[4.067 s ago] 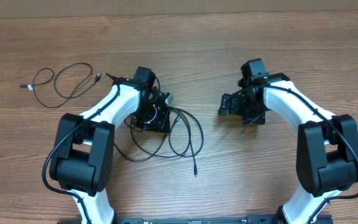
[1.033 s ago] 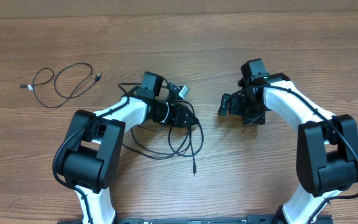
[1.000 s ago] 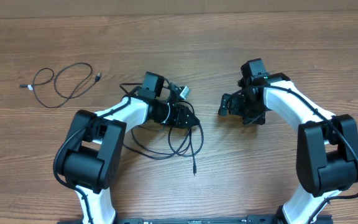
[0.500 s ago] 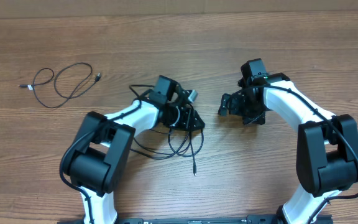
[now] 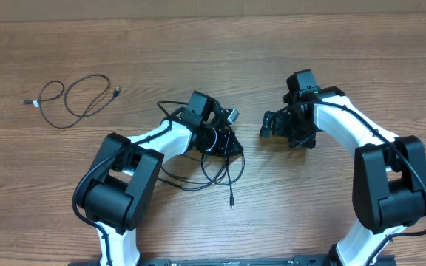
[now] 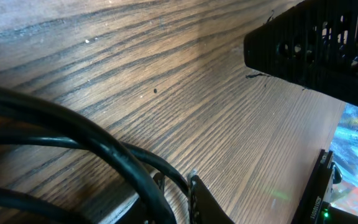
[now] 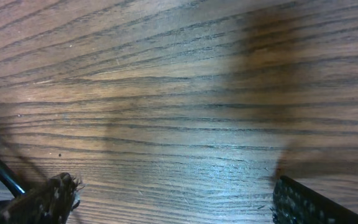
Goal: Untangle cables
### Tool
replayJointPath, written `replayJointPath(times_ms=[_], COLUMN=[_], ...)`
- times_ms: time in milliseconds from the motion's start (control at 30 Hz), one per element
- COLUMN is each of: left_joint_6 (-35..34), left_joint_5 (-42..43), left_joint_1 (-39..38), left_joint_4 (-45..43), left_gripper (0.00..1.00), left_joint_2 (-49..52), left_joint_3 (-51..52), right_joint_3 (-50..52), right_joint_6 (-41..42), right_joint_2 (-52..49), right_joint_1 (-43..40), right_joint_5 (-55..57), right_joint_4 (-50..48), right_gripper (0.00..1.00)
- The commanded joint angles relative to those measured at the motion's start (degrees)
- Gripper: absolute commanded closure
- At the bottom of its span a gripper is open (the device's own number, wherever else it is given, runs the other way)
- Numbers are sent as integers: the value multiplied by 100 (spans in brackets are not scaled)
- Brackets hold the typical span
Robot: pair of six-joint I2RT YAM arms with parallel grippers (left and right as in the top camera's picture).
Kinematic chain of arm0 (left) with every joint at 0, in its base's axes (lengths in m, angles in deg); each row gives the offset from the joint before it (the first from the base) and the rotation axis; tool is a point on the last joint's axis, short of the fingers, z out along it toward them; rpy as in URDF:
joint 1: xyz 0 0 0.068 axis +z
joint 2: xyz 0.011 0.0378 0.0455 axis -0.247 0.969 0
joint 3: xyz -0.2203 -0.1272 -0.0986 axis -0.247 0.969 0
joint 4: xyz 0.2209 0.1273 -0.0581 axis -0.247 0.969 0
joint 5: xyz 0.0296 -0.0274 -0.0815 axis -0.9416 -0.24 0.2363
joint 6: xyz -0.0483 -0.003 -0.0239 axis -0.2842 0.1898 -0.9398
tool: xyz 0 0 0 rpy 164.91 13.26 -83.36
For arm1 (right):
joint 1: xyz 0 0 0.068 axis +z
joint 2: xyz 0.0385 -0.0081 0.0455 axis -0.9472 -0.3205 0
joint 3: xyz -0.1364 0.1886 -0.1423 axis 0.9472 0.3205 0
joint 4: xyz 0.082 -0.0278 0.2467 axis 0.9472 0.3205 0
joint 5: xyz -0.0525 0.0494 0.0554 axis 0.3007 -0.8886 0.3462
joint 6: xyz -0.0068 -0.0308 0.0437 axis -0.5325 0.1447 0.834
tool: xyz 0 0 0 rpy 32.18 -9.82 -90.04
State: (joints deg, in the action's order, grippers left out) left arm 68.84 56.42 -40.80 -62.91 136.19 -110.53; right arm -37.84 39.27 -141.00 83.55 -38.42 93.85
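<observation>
Overhead, the cables (image 5: 228,177) loop under and just beside the left hand (image 5: 226,142).

We look down on a wood-grain table (image 5: 287,214), where a tangle of black cables (image 5: 214,176) lies in loose loops near the middle, one plug end trailing toward the near edge. A separate black cable (image 5: 72,102) lies curled well apart, far left.

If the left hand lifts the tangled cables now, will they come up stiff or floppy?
Probably floppy: the tangled cables lie in thin loose loops, so they would likely sag. Likely light, being thin. Loops cross, so one may drag another.
</observation>
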Motion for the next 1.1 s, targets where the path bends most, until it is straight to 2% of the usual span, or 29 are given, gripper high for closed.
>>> replayJointPath(times_ms=[0, 300, 400, 433, 567, 800, 967, 1067], left_joint_6=[-7, -11, -11, -11, -11, 9, 234, 267], left_joint_5=[-35, -35, -37, -39, -284, -415, 426, 452], left_joint_1=[33, 33, 33, 33, 33, 79, 238, 299], left_joint_4=[-24, 15, 153, 149, 129, 120, 188, 190], left_gripper=[84, 86, 76, 77, 96, 96, 96, 96], left_joint_2=[83, 83, 83, 83, 83, 81, -2, -304], left_joint_3=[39, 39, 39, 39, 39, 39, 22, 11], right_joint_3=[-68, -68, -68, -68, -68, -68, -68, -68], right_joint_6=[26, 26, 26, 26, 26, 26, 26, 26], right_joint_2=[35, 35, 35, 35, 35, 35, 35, 35], right_joint_1=[-7, -7, -7, -7, -7, -7, -7, -7], right_joint_5=[44, 44, 44, 44, 44, 44, 44, 44], right_joint_4=[-15, -15, -15, -15, -15, -15, -15, -15], right_gripper=[0, 0, 0, 0, 0, 0, 0, 0])
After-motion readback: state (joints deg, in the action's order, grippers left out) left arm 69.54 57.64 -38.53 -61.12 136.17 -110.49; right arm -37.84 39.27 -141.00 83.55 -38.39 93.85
